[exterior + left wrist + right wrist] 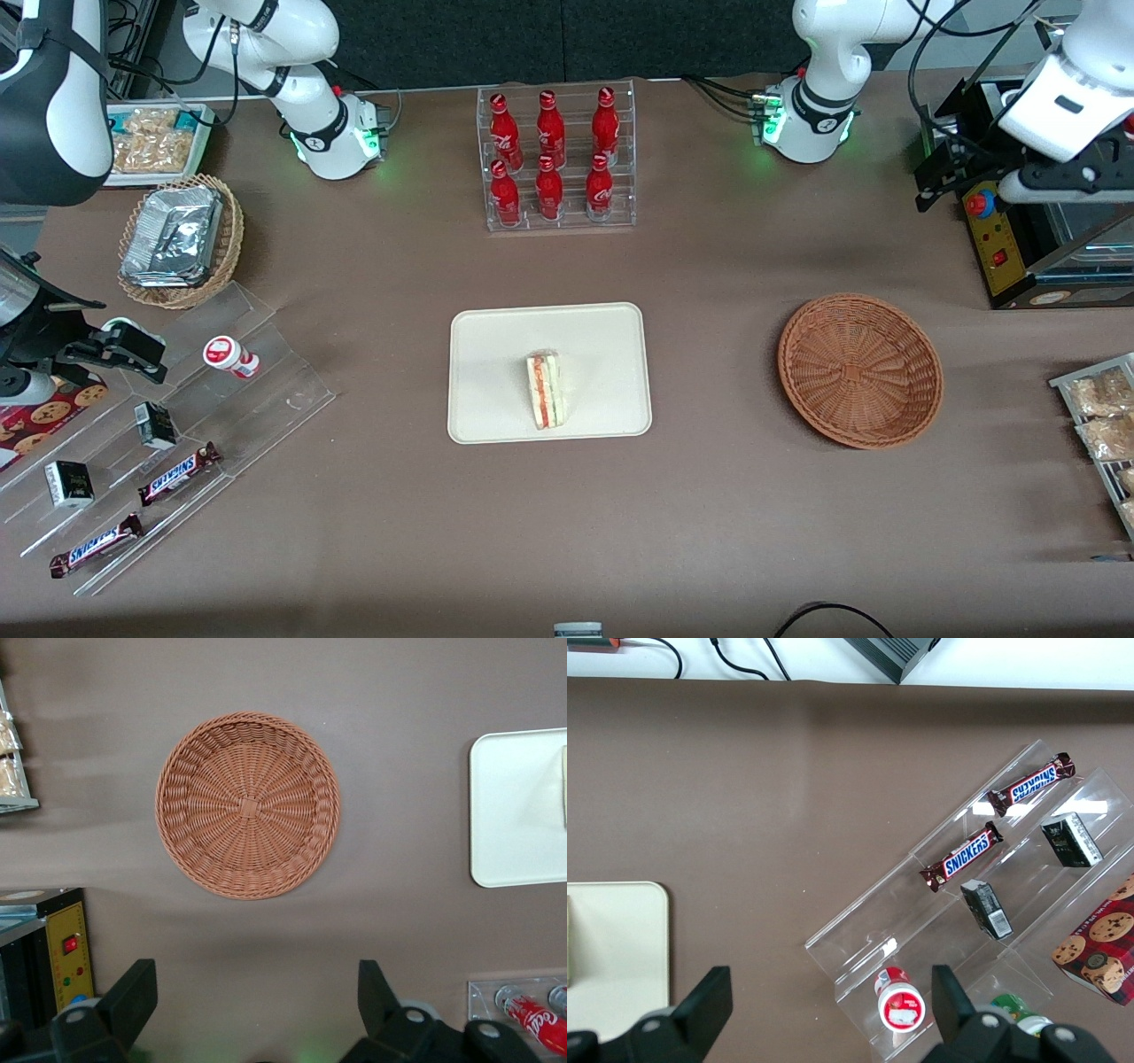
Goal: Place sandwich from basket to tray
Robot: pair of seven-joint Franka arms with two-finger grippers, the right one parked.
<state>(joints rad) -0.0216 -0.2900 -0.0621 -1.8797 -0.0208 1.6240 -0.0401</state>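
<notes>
The sandwich [543, 390] lies on the cream tray [496, 354] at the middle of the table, its orange and green filling edge showing. The reddish-brown wicker basket [859, 370] sits empty beside the tray, toward the working arm's end. My left gripper [941, 173] hangs high above the table, farther from the front camera than the basket, open and empty. In the left wrist view the gripper [255, 979] has its jaws spread wide over bare table, with the basket [248, 804], the tray [518, 815] and a sliver of the sandwich [564, 784] in sight.
A clear rack of red bottles [556, 159] stands farther back than the tray. A black control box [1019, 239] and packed snacks [1099, 416] sit at the working arm's end. A tan foil basket [180, 239] and acrylic steps with candy bars [177, 425] sit at the parked arm's end.
</notes>
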